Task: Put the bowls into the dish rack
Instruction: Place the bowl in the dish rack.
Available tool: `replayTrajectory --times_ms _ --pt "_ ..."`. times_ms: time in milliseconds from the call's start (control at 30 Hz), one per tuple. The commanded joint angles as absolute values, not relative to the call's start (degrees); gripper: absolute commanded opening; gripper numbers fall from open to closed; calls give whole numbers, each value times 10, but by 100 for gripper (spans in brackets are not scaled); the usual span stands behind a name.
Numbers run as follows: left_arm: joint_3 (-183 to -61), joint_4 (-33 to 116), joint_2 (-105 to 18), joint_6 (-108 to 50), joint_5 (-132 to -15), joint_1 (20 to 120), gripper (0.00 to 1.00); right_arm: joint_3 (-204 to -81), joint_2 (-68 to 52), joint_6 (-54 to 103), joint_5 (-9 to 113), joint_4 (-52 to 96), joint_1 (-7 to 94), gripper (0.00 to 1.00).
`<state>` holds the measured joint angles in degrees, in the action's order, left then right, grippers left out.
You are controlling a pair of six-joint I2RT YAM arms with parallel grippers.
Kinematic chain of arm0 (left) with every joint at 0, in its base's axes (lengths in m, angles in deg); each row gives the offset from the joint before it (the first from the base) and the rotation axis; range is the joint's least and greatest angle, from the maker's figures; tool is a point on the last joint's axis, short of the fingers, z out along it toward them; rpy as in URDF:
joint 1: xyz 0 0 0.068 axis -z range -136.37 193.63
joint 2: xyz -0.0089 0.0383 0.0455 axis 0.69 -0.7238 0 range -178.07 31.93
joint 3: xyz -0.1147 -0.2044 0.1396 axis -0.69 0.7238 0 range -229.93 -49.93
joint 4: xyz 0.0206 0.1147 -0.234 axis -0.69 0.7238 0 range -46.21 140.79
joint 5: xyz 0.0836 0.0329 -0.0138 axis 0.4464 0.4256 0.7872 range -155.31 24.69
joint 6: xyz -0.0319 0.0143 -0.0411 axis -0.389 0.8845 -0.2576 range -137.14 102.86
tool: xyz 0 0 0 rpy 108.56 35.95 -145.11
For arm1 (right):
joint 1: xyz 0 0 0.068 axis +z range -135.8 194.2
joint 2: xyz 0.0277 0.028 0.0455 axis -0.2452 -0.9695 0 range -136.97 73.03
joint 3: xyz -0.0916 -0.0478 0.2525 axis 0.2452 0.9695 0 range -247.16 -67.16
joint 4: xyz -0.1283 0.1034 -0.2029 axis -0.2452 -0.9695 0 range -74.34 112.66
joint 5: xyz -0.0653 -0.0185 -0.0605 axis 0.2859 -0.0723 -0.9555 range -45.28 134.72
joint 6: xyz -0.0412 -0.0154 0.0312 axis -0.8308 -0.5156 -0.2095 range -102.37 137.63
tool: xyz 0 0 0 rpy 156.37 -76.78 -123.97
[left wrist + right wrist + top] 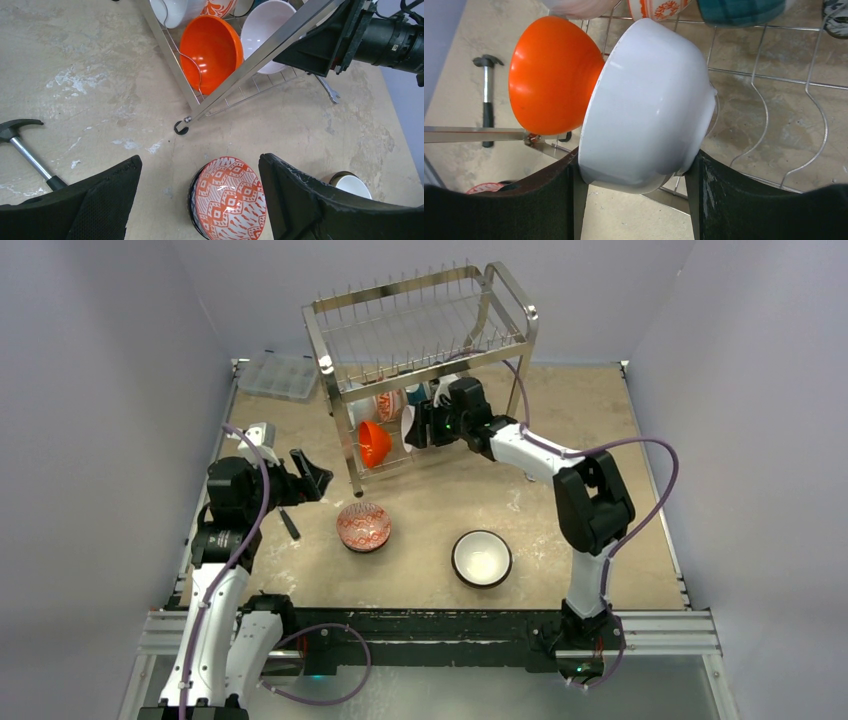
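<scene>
Right, my right gripper (636, 172) is clamped on the white bowl (649, 100), which stands on edge in the lower tier of the rack (420, 330), just beside the orange bowl (551, 75). My left gripper (200, 165) hangs wide open, holding nothing. The patterned bowl (230, 197) lies to the right of its fingers, mouth up on the table, near the rack's front leg. Left arm is nearer it. The dark bowl (482, 558) sits nearer the right base.

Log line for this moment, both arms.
left fingers: open, left of patterned bowl | right fingers: gripping white bowl at dish rack lower tier, beside orange bowl | also unracked: dark-rimmed bowl
</scene>
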<state>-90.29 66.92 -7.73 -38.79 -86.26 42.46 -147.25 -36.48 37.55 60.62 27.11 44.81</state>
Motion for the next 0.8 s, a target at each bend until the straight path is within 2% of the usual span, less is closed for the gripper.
replayTrajectory --times_ms 0,433,767 --pt "-898 641 -77 -379 -876 420 86 -1528 -378 323 550 232 475 0" --pt "-896 636 -78 -380 -887 420 86 -1572 -403 286 450 177 501 0" --pt "-894 633 -82 -382 -889 420 86 -1578 -409 242 445 159 506 0"
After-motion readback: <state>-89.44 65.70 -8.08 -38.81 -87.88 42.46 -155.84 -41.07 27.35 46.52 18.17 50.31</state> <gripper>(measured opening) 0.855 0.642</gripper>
